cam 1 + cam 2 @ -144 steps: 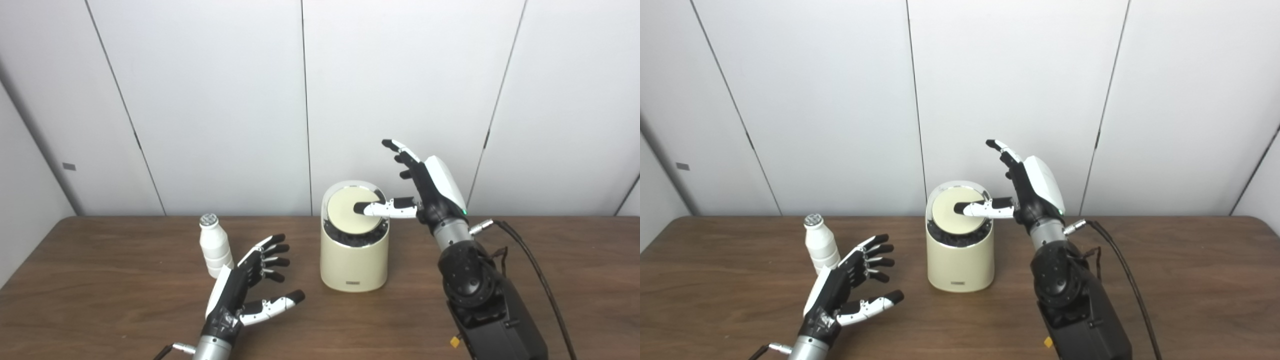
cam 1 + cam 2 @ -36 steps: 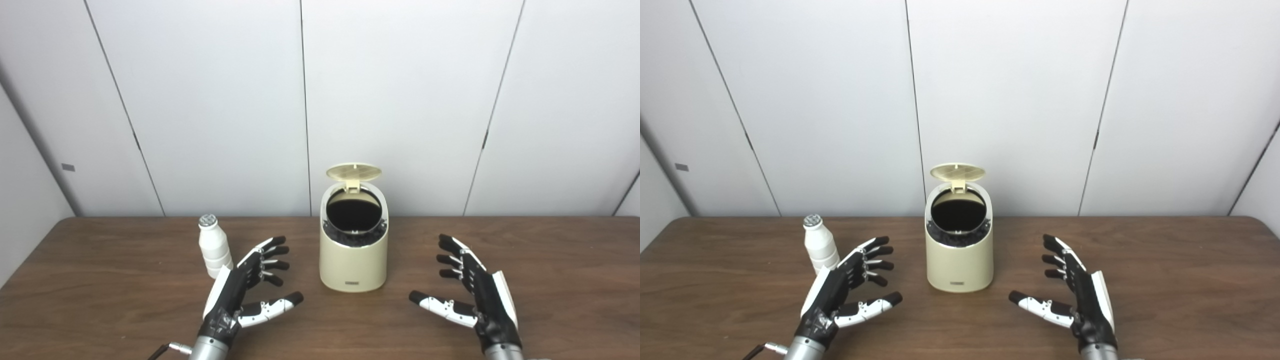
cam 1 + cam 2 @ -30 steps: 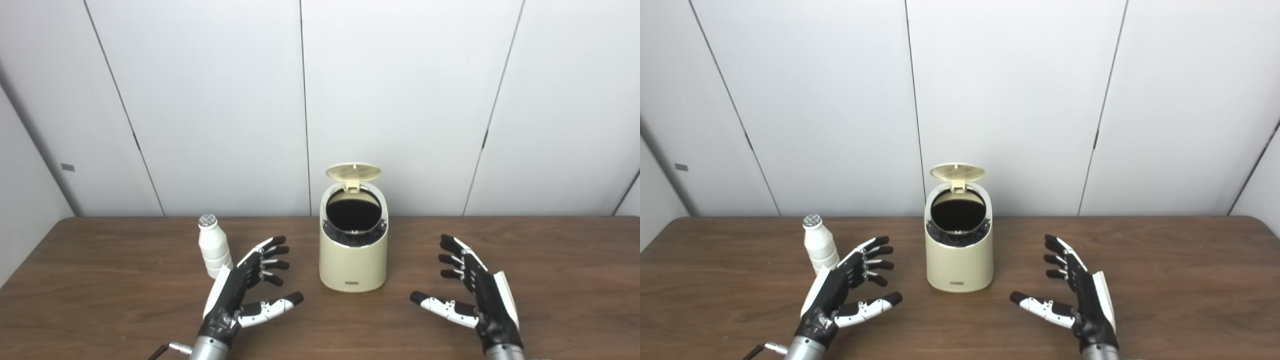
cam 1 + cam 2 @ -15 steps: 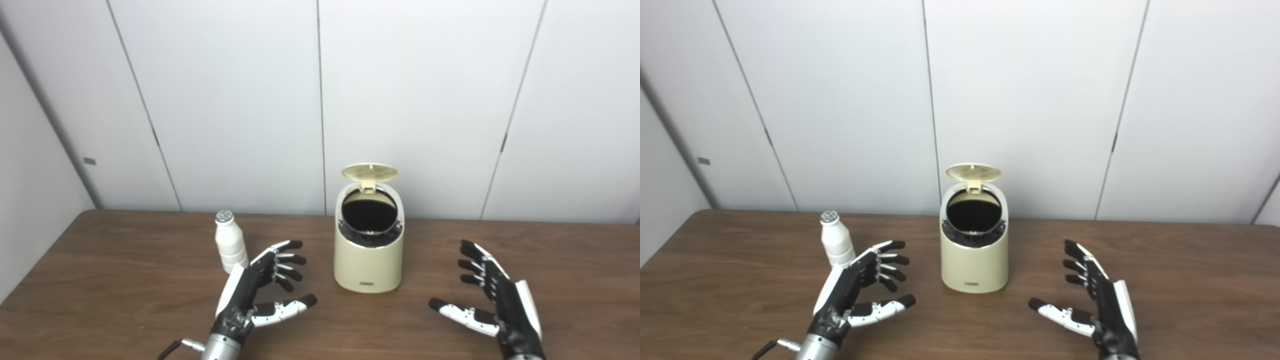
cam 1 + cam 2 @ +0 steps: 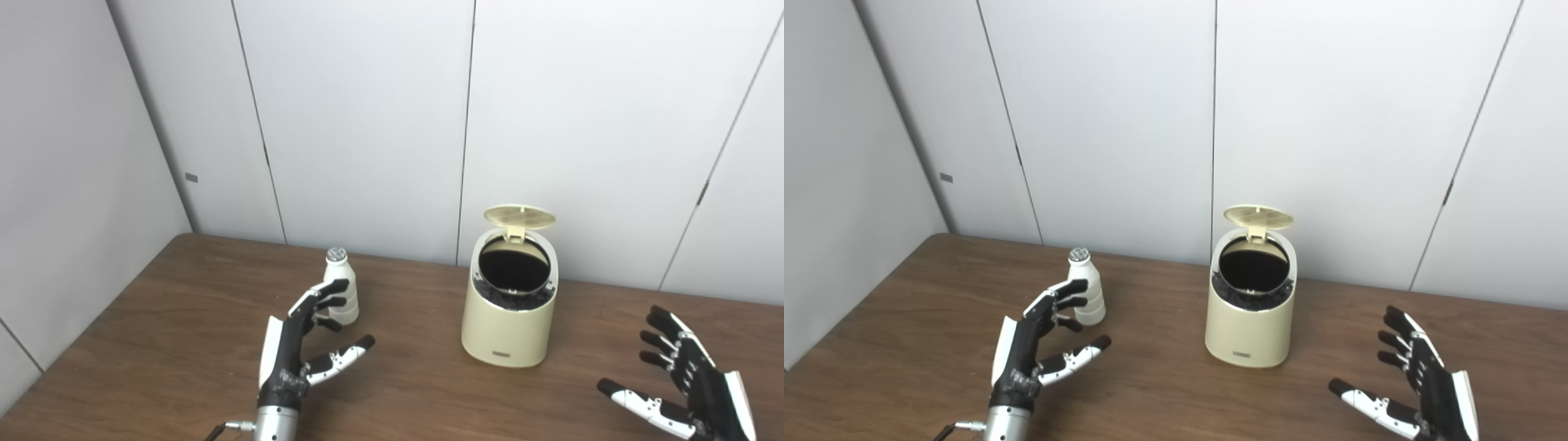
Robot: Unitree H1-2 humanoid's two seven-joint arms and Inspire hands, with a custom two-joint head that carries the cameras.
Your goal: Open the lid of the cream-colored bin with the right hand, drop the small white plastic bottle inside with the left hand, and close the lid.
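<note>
The cream-colored bin [image 5: 508, 334] stands on the brown table [image 5: 416, 392], its round lid [image 5: 519, 216] tipped up and the dark inside showing. A small white plastic bottle [image 5: 340, 288] with a silver cap stands upright to the bin's left. My left hand [image 5: 300, 349] is open just in front of the bottle, its fingertips reaching in front of the bottle's lower half; touch cannot be told. My right hand [image 5: 686, 386] rests open near the table's front right, well apart from the bin.
White wall panels [image 5: 367, 122] rise right behind the table's far edge, and a side wall [image 5: 61, 184] closes off the left. Bare brown tabletop lies between the two hands in front of the bin.
The camera has swung left, shifting the whole scene right. My left hand has moved left across the front of the bottle, fingers now in front of it. The lid has stayed up since the right hand came down.
</note>
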